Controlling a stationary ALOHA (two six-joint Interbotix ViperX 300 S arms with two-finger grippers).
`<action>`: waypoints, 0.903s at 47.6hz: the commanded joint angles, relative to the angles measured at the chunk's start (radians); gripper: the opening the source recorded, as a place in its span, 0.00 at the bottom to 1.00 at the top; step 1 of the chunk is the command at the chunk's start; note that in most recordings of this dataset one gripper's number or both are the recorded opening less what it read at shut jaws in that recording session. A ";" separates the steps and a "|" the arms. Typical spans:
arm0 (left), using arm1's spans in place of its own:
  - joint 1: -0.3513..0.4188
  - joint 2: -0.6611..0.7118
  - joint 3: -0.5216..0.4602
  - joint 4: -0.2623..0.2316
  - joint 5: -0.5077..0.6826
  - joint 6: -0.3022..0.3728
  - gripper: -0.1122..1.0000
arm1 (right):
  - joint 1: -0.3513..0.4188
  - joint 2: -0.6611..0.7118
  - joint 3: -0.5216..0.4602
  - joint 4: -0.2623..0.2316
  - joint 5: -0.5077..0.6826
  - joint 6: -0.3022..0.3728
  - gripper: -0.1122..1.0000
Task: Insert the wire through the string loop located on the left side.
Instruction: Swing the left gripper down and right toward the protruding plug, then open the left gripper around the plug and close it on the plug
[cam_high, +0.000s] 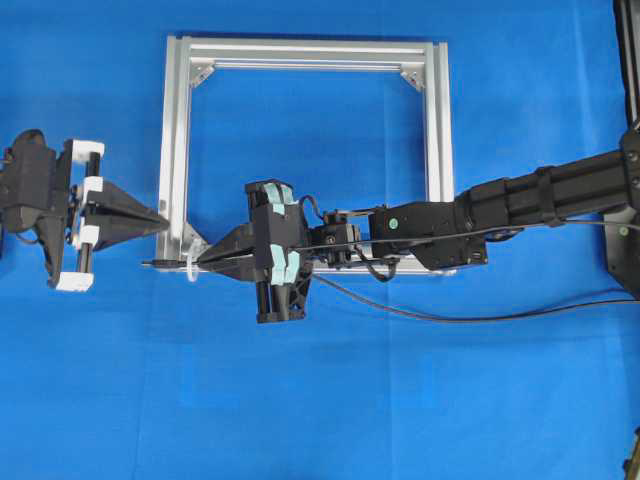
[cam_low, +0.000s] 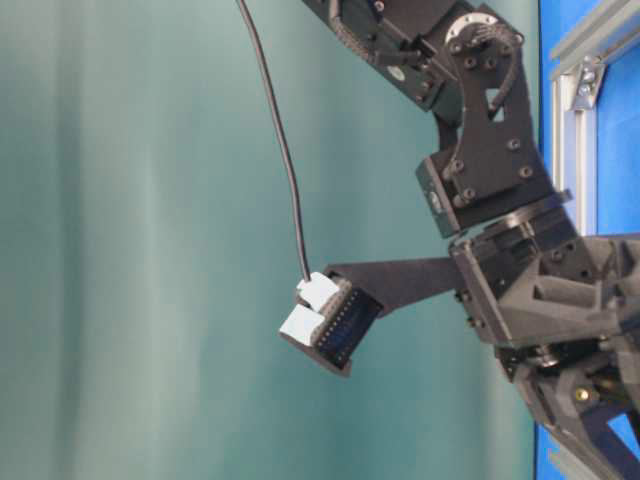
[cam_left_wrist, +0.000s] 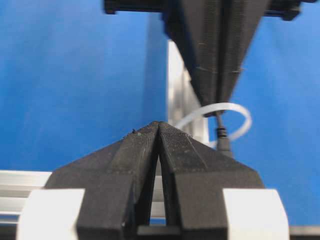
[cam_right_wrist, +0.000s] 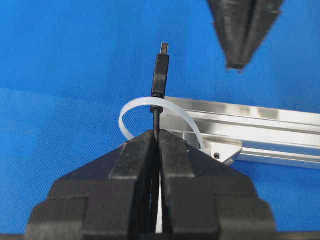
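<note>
My right gripper (cam_high: 203, 262) (cam_right_wrist: 157, 133) is shut on the thin black wire (cam_high: 440, 318) just behind its plug (cam_right_wrist: 160, 70). The wire runs through the whitish string loop (cam_right_wrist: 131, 107) (cam_left_wrist: 241, 110) at the lower left corner of the aluminium frame (cam_high: 175, 150). The plug tip (cam_high: 152, 263) sticks out on the loop's left side. In the left wrist view the plug (cam_left_wrist: 223, 143) hangs inside the loop's outline. My left gripper (cam_high: 162, 218) (cam_left_wrist: 158, 124) is shut on nothing, just left of the frame bar and slightly above the plug.
The slack wire trails right across the blue cloth below the right arm (cam_high: 520, 205). A triangular corner bracket (cam_right_wrist: 225, 152) sits right behind the loop. The table-level view shows an arm body (cam_low: 500, 170), a gripper with white pads, a hanging black cable (cam_low: 282, 140) and an edge of the frame.
</note>
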 joint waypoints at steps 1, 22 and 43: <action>-0.008 -0.006 -0.011 0.002 -0.003 0.000 0.10 | -0.002 -0.018 -0.011 -0.002 -0.008 -0.002 0.10; -0.014 -0.006 -0.012 0.015 0.034 0.000 0.10 | -0.002 -0.018 -0.009 -0.002 -0.008 -0.002 0.10; -0.081 -0.017 -0.032 0.015 0.041 -0.035 0.54 | -0.002 -0.018 -0.008 -0.002 -0.008 -0.002 0.10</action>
